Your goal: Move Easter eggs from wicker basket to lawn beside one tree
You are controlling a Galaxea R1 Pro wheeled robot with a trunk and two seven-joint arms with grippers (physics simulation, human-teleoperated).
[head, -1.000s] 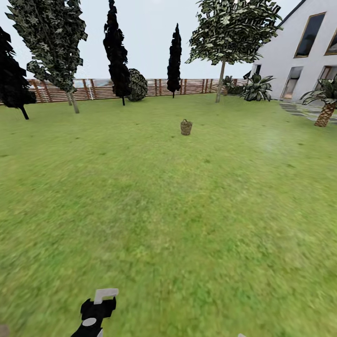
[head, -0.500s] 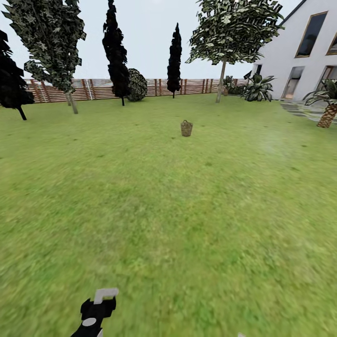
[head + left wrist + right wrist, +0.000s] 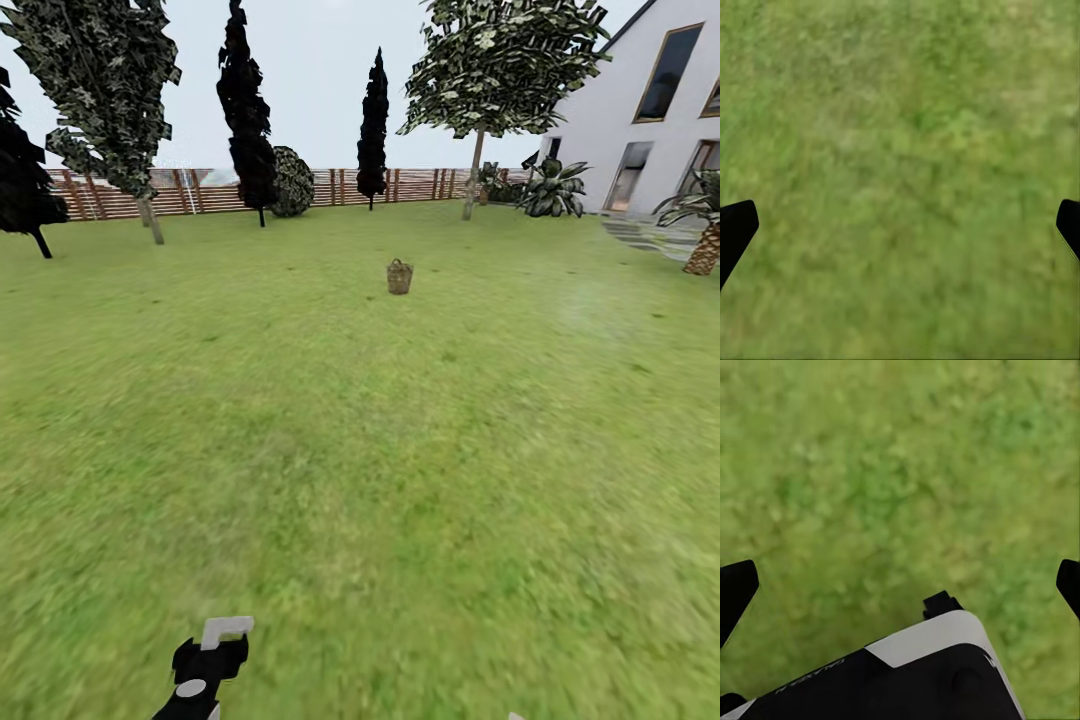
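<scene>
In the head view, one wicker basket (image 3: 399,277) stands alone on the lawn (image 3: 400,480), far ahead of the robot and well apart from every tree. Its contents are too small to make out. One broad-crowned tree (image 3: 474,172) rises behind it to the right near the white house (image 3: 650,120); another stands at the far left. Two narrow dark cypresses (image 3: 372,130) line the one slatted fence (image 3: 400,185), and one palm (image 3: 703,245) sits at the right edge. The left arm's tool (image 3: 205,665) shows at the lower edge.

In the left wrist view, two black fingertips (image 3: 735,229) sit far apart over bare grass, holding nothing.

In the right wrist view, the right tool (image 3: 900,585) likewise stands wide and empty, above one black-and-white robot part (image 3: 915,675).
</scene>
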